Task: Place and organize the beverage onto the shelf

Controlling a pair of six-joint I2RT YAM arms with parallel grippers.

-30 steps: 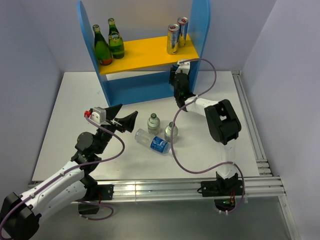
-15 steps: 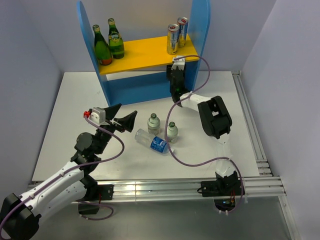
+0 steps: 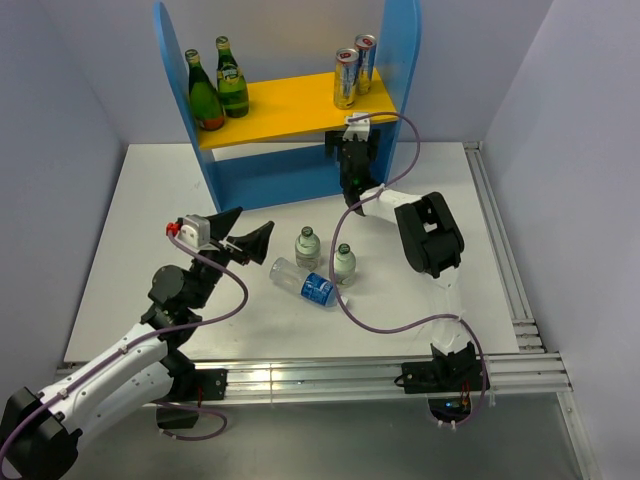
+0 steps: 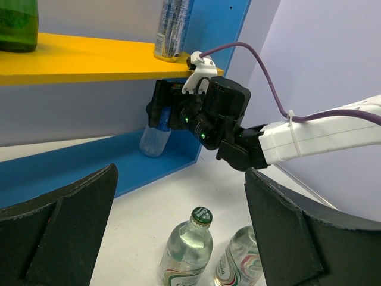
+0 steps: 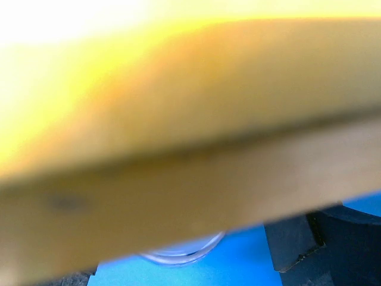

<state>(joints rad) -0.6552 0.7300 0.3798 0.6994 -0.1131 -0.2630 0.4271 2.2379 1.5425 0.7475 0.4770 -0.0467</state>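
Right arm: stretched forward from its base, wrist pushed in under the yellow-orange board (image 3: 290, 110) of the shelf (image 3: 400, 60).
Right end effector (image 3: 352, 150): fingers spread, straddling the top of a clear water bottle (image 4: 155, 140); contact could not be told.
Left arm: bent low over the near left of the desk (image 3: 140, 200), wrist raised and aimed at the shelf.
Left end effector (image 3: 250, 232): fingers spread wide, holding nothing.
Clear water bottle: in the lower compartment beside the right side panel, long axis roughly vertical, top up between the right fingers.
Upper board, left: two green glass bottles (image 3: 205, 95), upright, necks up.
Upper board, right: two cans (image 3: 346, 78), upright, one just behind the other.
Desk, in front of the shelf: two small green-capped bottles (image 3: 307, 246) upright side by side; a blue-labelled bottle (image 3: 305, 285) lying on its side just before them, long axis running from far left to near right.
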